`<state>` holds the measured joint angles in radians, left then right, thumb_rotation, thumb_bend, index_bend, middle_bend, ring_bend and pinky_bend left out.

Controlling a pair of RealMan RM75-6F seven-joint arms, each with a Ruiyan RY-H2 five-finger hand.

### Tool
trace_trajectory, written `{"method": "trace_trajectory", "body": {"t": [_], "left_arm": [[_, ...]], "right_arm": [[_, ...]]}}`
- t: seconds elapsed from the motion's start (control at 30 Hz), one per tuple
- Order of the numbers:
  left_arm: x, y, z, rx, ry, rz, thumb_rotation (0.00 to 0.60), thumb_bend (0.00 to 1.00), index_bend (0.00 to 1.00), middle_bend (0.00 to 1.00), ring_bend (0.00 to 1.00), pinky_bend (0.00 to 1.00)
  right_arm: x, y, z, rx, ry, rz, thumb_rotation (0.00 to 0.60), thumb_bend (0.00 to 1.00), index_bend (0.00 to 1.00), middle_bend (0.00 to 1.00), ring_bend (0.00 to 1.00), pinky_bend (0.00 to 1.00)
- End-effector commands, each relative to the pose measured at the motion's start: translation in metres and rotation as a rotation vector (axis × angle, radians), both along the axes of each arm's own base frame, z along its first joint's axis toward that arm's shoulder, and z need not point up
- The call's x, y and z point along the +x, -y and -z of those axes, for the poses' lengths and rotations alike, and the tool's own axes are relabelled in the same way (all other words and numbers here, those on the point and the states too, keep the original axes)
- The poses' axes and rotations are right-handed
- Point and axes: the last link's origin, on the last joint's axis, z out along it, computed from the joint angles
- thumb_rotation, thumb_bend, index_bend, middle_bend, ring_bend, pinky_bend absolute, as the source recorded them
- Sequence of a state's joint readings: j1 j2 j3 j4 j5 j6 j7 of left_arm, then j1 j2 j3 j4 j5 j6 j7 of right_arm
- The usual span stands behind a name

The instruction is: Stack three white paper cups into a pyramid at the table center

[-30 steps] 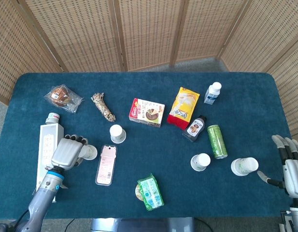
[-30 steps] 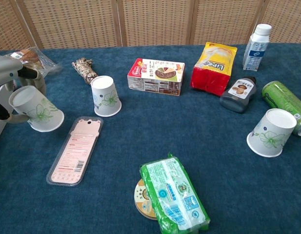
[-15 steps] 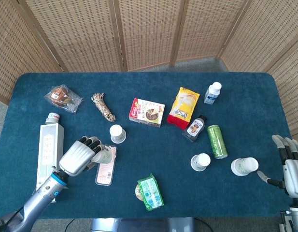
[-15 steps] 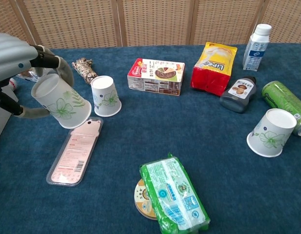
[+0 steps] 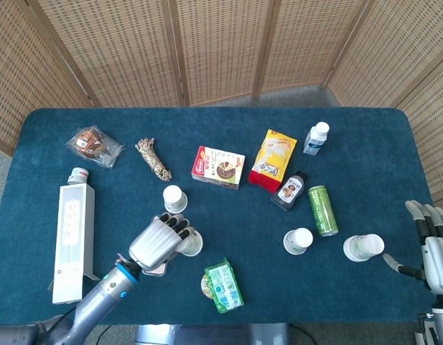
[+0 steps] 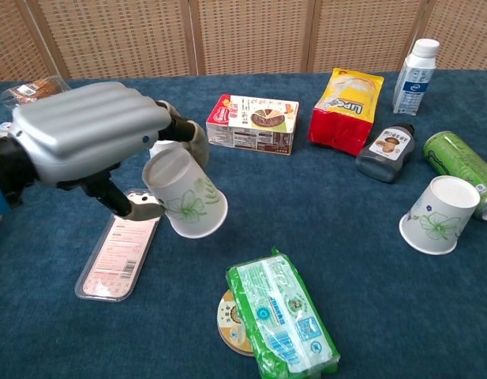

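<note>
Blue table (image 5: 393,144) carries 3 cups (image 5: 173,198) (image 5: 299,241) (image 5: 363,247), snack box (image 5: 217,167), green can (image 5: 322,210).

Soft, even light is falling on my table (image 5: 365,144) from above, leaving only faint shadows. My left hand (image 6: 85,142) is looming large and slightly soft-edged in the chest view, its grey shell catching mild sheen; everything else is staying sharp.

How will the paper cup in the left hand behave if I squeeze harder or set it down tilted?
The paper cup looks thin-walled, so a harder squeeze from the left hand would probably dent it. It is tilted, rim lower right; released so, it would likely tip and roll.
</note>
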<state>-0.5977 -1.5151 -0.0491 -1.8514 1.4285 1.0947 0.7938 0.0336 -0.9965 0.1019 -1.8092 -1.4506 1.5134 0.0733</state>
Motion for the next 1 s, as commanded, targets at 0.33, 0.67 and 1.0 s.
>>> {"method": "trace_trajectory", "body": {"t": [0.33, 0.67, 1.0], "left_arm": [[0.026, -0.003, 0.035, -0.010, -0.038, -0.026, 0.600, 0.29, 0.33, 0.36, 0.28, 0.39], [0.038, -0.007, 0.048, 0.012, -0.051, -0.039, 0.600, 0.29, 0.33, 0.36, 0.28, 0.39], [0.049, -0.014, 0.064, 0.019, -0.054, -0.085, 0.600, 0.29, 0.33, 0.36, 0.28, 0.39]], "right_arm": [[0.000, 0.000, 0.000, 0.002, 0.003, -0.001, 0.600, 0.08, 0.00, 0.00, 0.00, 0.00], [0.000, 0.000, 0.000, 0.001, 0.008, -0.002, 0.600, 0.08, 0.00, 0.00, 0.00, 0.00], [0.000, 0.000, -0.001, 0.001, 0.014, 0.000, 0.600, 0.08, 0.00, 0.00, 0.00, 0.00]]}}
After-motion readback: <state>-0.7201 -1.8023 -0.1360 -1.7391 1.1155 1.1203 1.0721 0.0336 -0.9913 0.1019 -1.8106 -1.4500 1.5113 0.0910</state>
